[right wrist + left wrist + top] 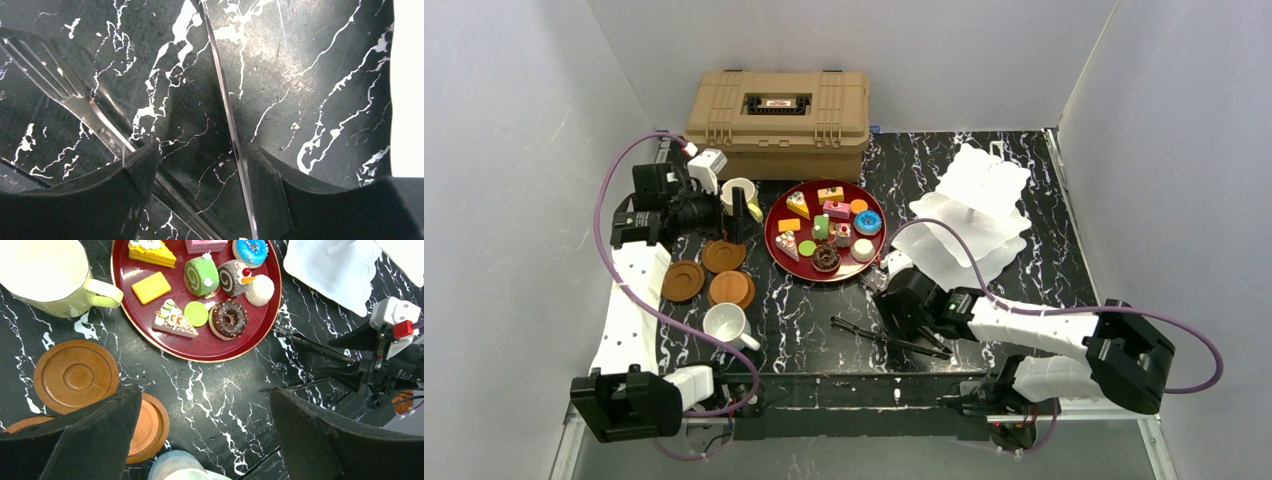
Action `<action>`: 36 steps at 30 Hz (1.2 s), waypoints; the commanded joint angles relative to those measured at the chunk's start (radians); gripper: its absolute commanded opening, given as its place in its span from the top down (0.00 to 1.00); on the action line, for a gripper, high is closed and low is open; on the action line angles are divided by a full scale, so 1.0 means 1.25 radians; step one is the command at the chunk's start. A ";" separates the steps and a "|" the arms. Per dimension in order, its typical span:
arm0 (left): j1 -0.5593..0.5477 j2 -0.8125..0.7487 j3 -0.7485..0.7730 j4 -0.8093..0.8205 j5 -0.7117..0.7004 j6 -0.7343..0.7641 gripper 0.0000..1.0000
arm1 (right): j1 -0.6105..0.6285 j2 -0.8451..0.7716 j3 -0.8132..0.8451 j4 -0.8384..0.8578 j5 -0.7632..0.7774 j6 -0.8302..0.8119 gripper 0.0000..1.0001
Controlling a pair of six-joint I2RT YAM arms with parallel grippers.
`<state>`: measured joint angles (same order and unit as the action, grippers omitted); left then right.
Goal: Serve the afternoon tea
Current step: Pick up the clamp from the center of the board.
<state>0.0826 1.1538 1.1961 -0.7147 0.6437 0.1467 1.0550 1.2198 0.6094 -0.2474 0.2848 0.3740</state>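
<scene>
Toy cakes and doughnuts (826, 230) lie on a dark-red tray (776, 232), with the white three-tier stand (969, 205) to its right. A pale-yellow mug (740, 195), three brown saucers (724, 256) and a white mug (729, 325) stand on the left. My left gripper (205, 435) hangs open above the table between the saucers (75, 375) and the tray (200, 347), holding nothing. My right gripper (200, 170) is low over two dark utensils. A fork (75, 100) runs under its left finger, and a thin handle (222, 100) lies against the right finger (265, 185). A gap remains between the jaws.
A tan plastic case (777, 122) stands at the back behind the tray. The dark utensils (889, 335) lie on the black marble table in front of the tray. Grey walls close in both sides. My right wrist (390, 355) shows at the right of the left wrist view.
</scene>
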 commanded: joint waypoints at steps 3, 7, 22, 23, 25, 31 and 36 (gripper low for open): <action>-0.006 0.006 0.039 -0.023 0.030 0.005 0.01 | 0.000 0.022 -0.043 0.103 0.002 0.046 0.36; -0.025 0.016 0.049 -0.032 0.028 0.009 0.01 | 0.001 0.019 -0.084 0.133 -0.005 0.069 0.52; -0.193 0.036 0.104 -0.124 -0.001 0.136 0.01 | 0.002 -0.096 0.150 -0.090 -0.109 -0.040 0.99; -0.198 0.032 0.106 -0.130 0.009 0.143 0.01 | 0.002 -0.094 0.179 -0.116 -0.125 -0.054 0.99; -0.207 0.027 0.108 -0.142 0.033 0.163 0.01 | 0.003 -0.084 0.229 -0.158 -0.165 -0.089 0.99; -0.254 0.024 0.125 -0.181 0.100 0.206 0.01 | 0.002 -0.022 0.366 -0.246 -0.293 -0.168 0.99; -0.296 0.013 0.131 -0.202 0.132 0.248 0.01 | 0.003 0.034 0.464 -0.292 -0.360 -0.219 0.99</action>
<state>-0.2539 1.2076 1.3239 -0.9058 0.7292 0.3920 1.0554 1.2274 1.0863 -0.5392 -0.0540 0.1810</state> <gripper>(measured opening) 0.992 0.044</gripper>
